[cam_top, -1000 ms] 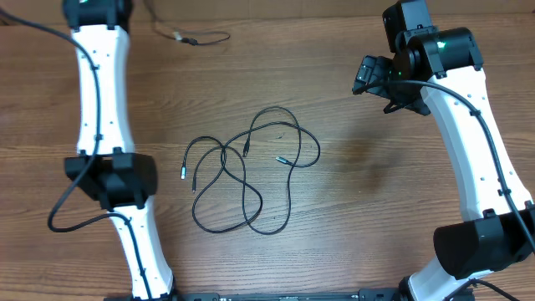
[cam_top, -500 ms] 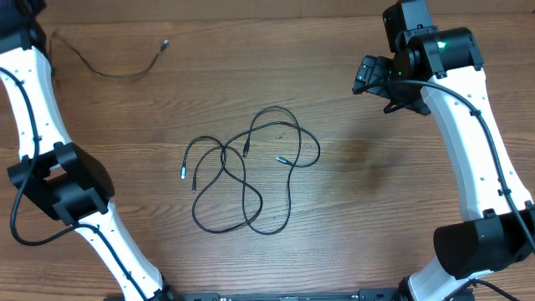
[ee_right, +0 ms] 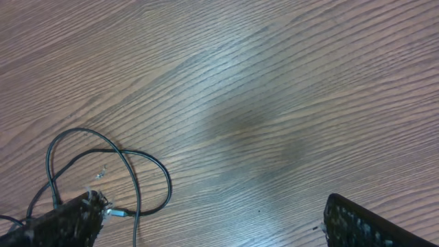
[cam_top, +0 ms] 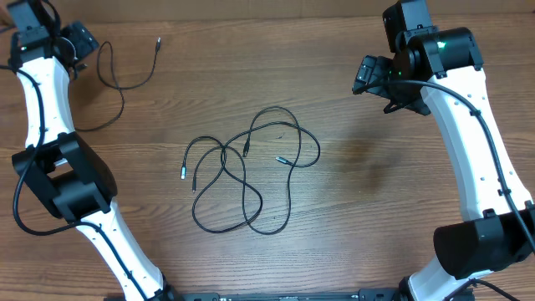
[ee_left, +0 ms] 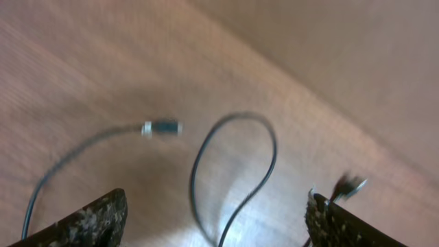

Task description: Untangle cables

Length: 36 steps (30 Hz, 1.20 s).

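Observation:
A loose tangle of thin black cables (cam_top: 224, 155) lies at the table's middle, with a silver-tipped plug (cam_top: 282, 159) inside the loops. One separate cable (cam_top: 153, 67) lies curled at the far left top, its plug (cam_top: 159, 39) pointing up. My left gripper (cam_top: 75, 42) hovers over that cable's left end. In the left wrist view it (ee_left: 216, 219) is open, the cable loop (ee_left: 236, 165) lying on the wood between the fingers (ee_left: 89, 219) and its plug (ee_left: 162, 127) ahead. My right gripper (cam_top: 368, 79) hangs open at the upper right, away from the tangle; its view shows cable loops (ee_right: 130, 171) by its left finger (ee_right: 68, 219).
The wooden table (cam_top: 368, 209) has its far edge just above the separate cable. The white left arm (cam_top: 50, 167) runs down the left side, and the right arm (cam_top: 476, 159) stands along the right side.
The left arm swung from beyond the table's far edge to the far left corner, dragging one cable along. Its jaws opened and the cable now lies loose there. The right arm stayed still.

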Available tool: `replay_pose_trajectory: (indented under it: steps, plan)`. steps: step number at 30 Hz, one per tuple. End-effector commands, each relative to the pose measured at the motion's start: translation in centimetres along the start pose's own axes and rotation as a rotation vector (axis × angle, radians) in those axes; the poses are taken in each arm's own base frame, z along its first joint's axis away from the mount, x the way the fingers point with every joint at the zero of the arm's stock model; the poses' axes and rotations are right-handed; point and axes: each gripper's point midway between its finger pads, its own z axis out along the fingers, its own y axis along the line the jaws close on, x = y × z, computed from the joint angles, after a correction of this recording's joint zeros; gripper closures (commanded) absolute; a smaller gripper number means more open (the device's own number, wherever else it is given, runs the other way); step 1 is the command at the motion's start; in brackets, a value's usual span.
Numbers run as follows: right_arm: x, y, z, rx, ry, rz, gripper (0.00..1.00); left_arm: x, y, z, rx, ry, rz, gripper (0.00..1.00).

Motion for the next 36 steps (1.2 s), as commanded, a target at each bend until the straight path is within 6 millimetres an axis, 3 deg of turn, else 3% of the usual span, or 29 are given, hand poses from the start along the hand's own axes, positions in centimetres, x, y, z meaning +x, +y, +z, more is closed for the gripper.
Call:
replay_pose_trajectory:
  steps: [1, 7, 11, 14, 18, 21, 26, 31, 32, 36]
  plan:
    - [-0.5, -0.2, -0.3, 0.005, -0.020, 0.012, 0.00, 1.4, -0.1, 0.3, -0.004, 0.049, 0.062, 0.18]
    - [-0.5, -0.2, -0.3, 0.005, -0.020, 0.012, 0.00, 5.1, -2.3, 2.0, 0.088, 0.145, 0.159, 0.19]
    - [-0.5, -0.2, -0.3, 0.005, -0.020, 0.012, 0.00, 7.6, -4.1, 5.0, 0.088, 0.161, 0.200, 0.22]
    - [-0.5, -0.2, -0.3, 0.005, -0.020, 0.012, 0.00, 8.3, -4.3, 6.7, 0.047, 0.141, 0.227, 0.22]
    - [-0.5, -0.2, -0.3, 0.005, -0.020, 0.012, 0.00, 9.5, -4.3, 8.7, 0.029, 0.137, 0.267, 0.33]
    - [-0.5, -0.2, -0.3, 0.005, -0.020, 0.012, 0.00, 9.9, -4.0, 9.4, 0.026, 0.140, 0.266, 0.34]
    - [-0.5, -0.2, -0.3, 0.005, -0.020, 0.012, 0.00, 9.0, -2.9, 9.5, -0.021, 0.110, 0.262, 0.30]
    - [-0.5, -0.2, -0.3, 0.005, -0.020, 0.012, 0.00, 6.8, -3.9, 8.2, 0.003, 0.063, 0.311, 0.30]
    - [-0.5, -0.2, -0.3, 0.005, -0.020, 0.012, 0.00, 5.0, -5.3, 6.8, 0.046, 0.023, 0.311, 0.30]
    - [-0.5, -0.2, -0.3, 0.005, -0.020, 0.012, 0.00, 2.0, -9.3, 3.3, 0.224, -0.037, 0.314, 0.28]
